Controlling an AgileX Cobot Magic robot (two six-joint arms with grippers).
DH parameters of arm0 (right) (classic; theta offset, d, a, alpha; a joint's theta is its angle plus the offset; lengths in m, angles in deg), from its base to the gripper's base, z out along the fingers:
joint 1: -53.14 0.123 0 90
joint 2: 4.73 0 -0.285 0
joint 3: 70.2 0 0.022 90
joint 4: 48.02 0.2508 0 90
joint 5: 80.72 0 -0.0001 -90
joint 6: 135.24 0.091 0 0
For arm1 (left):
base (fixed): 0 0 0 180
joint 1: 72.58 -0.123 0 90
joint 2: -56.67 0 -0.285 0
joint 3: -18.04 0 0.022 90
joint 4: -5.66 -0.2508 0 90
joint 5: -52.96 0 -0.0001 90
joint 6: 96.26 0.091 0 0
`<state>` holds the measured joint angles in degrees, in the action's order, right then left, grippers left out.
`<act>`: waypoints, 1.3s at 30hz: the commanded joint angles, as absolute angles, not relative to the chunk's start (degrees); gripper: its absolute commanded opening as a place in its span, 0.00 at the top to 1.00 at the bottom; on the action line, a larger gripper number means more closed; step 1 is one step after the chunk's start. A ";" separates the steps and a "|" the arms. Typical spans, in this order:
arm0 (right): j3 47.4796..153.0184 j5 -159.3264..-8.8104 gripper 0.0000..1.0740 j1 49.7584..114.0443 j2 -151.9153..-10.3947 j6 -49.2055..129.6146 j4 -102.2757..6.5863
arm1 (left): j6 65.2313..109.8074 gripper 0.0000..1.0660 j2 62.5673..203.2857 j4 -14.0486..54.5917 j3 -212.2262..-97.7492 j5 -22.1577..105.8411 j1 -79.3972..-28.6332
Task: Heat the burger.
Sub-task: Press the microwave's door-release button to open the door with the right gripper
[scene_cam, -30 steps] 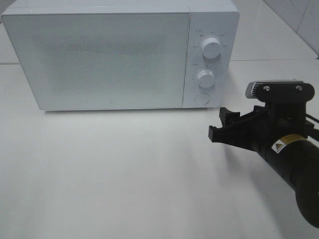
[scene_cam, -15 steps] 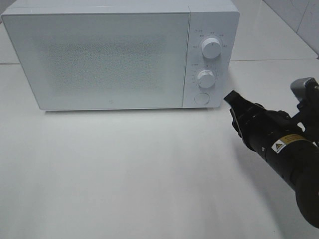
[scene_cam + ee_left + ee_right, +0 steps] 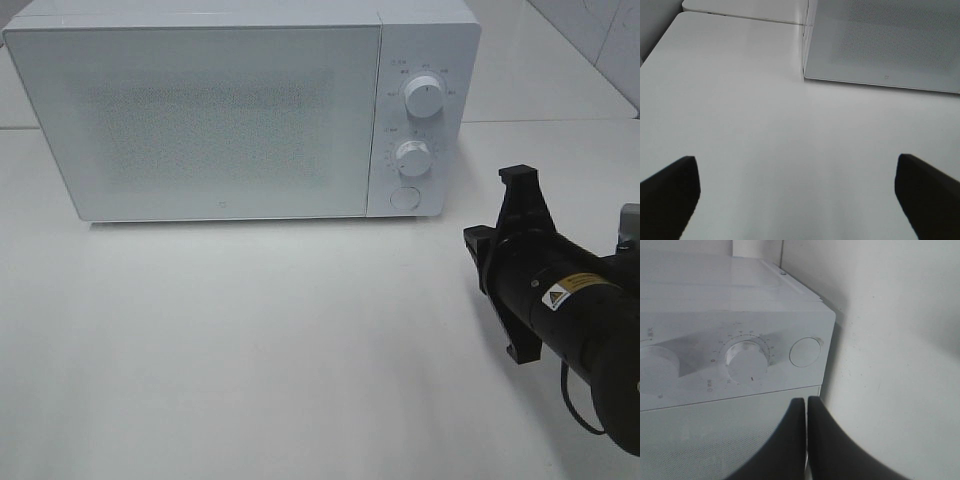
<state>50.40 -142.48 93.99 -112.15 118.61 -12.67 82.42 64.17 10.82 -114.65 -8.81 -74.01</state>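
Microwave (image 3: 240, 110): on worktop (image 3: 250, 340), door closed.
Burger: in no view; whether it is inside, cannot tell.
Right end effector (image 3: 806, 402): pressed together, empty, near round button (image 3: 805, 351).
Left end effector (image 3: 795, 160): spread, empty.
Progress, judged: heating not evidently started.

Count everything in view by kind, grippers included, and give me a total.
Microwave: 1
Dials: 2, the upper knob and the lower knob
Round button: 1
Grippers: 2, the left gripper open and the right gripper shut
Total: 6
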 commanded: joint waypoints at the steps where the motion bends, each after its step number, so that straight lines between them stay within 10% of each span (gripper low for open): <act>1: 52.87 -138.93 1.00 94.11 -111.98 120.62 -11.63 | 82.36 0.08 63.77 11.05 -114.42 -8.35 -74.01; 39: 75.78 -132.51 1.00 89.87 -127.45 117.47 -5.56 | 82.36 0.08 63.77 11.05 -114.42 -8.35 -74.01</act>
<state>74.70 -133.72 90.27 -127.28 119.19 -5.33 82.42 64.17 10.82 -114.65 -8.81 -74.01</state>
